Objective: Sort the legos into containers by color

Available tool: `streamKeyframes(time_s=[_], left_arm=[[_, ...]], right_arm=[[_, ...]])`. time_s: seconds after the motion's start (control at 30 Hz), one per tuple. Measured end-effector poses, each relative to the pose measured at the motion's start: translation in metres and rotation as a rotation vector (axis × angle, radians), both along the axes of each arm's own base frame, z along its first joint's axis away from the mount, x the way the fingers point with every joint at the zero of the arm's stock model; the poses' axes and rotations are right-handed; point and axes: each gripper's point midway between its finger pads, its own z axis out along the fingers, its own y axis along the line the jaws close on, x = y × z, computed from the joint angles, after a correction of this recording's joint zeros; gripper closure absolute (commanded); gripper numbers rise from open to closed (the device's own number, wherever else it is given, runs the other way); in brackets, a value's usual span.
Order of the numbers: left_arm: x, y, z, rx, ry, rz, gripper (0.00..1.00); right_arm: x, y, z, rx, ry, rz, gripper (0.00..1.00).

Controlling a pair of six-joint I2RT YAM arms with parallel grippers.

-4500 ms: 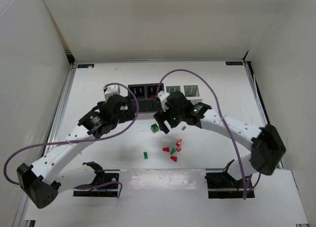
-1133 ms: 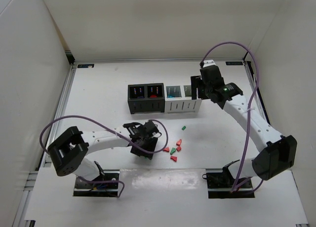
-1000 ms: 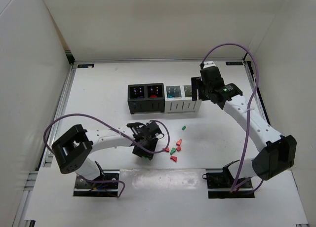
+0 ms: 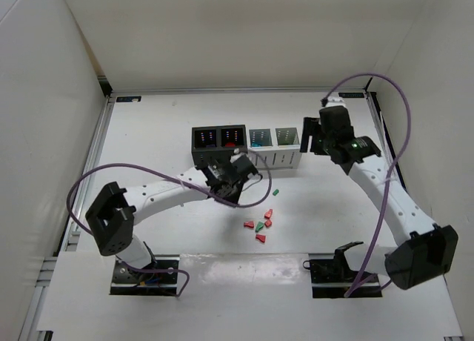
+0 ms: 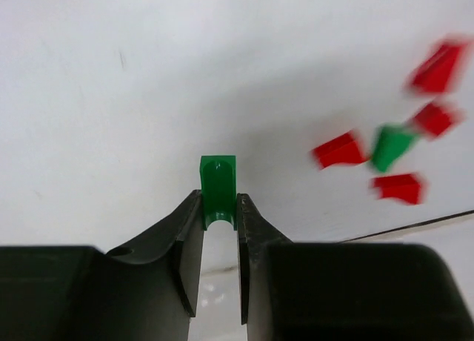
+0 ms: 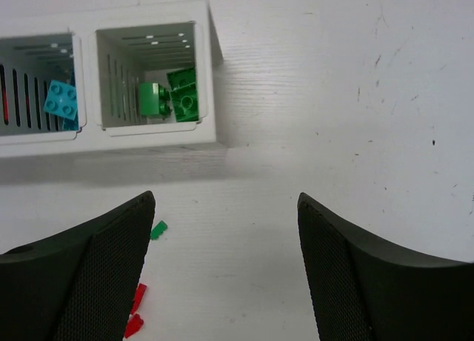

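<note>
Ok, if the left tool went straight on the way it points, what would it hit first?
Probably the bare white tabletop: the left tool, shut on a small green plastic brick, aims at open surface, with the loose red and green bricks off to one side. Depth is unclear.

jaws apart | green legos in white bin | teal lego adjacent bin

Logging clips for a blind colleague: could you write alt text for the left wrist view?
The left gripper is shut on a small green lego at its fingertips. Beyond it on the white table, blurred at the right, four red legos and a second green brick lie in a loose cluster.
</note>
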Motion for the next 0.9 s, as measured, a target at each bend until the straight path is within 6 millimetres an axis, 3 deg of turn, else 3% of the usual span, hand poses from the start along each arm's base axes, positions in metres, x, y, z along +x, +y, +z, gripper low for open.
streamKeyframes(time_s=[0.27, 0.4, 0.5, 0.6, 0.73, 0.83, 0.9], left_arm=[[0.127, -0.074, 0.138, -0.29, -0.382, -0.04, 0.76], [0.179, -0.119, 0.179, -0.365, -0.5, -0.103, 0.76], [0.202, -0.157, 0.18, -0.4, -0.518, -0.173, 0.75], [0.213, -0.181, 0.163, -0.405, -0.491, -0.219, 0.71], [0.217, -0.196, 0.134, -0.404, -0.444, -0.246, 0.7], [0.222, -0.204, 0.124, -0.411, -0.441, -0.25, 0.68], [0.226, -0.208, 0.12, -0.419, -0.446, -0.246, 0.53]], right_arm=[[-0.03, -0.059, -0.003, 0.196, -0.073, -0.217, 0.19], [-0.041, -0.065, 0.012, 0.254, -0.143, -0.233, 0.19], [-0.045, -0.068, 0.024, 0.282, -0.188, -0.237, 0.19], [-0.047, -0.075, 0.025, 0.295, -0.197, -0.258, 0.19], [-0.048, -0.083, 0.017, 0.318, -0.174, -0.283, 0.19], [-0.048, -0.083, 0.015, 0.339, -0.164, -0.283, 0.19], [-0.048, -0.081, 0.015, 0.346, -0.161, -0.275, 0.16]])
